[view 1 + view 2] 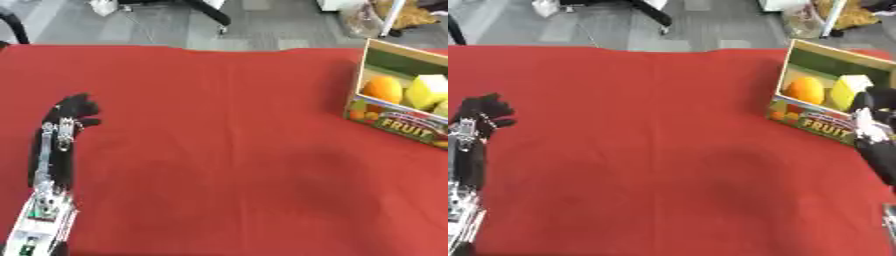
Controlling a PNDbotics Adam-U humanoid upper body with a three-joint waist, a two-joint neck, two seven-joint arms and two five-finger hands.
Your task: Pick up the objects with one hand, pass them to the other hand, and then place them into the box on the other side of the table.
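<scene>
A cardboard box (815, 121) with a FRUIT label stands at the table's right side. Inside it lie an orange (806, 90) and a pale yellow object (844, 89). My right hand (866, 103) is at the box's right end, just beside the yellow object, with its forearm running down the right edge of the right eye view. It does not show in the left eye view. My left hand (75, 112) hovers over the red cloth at the far left, fingers pointing right and relaxed, holding nothing.
A red cloth (219, 150) covers the whole table. Beyond the far edge is grey floor with chair legs (214, 15) and a bag (807, 20).
</scene>
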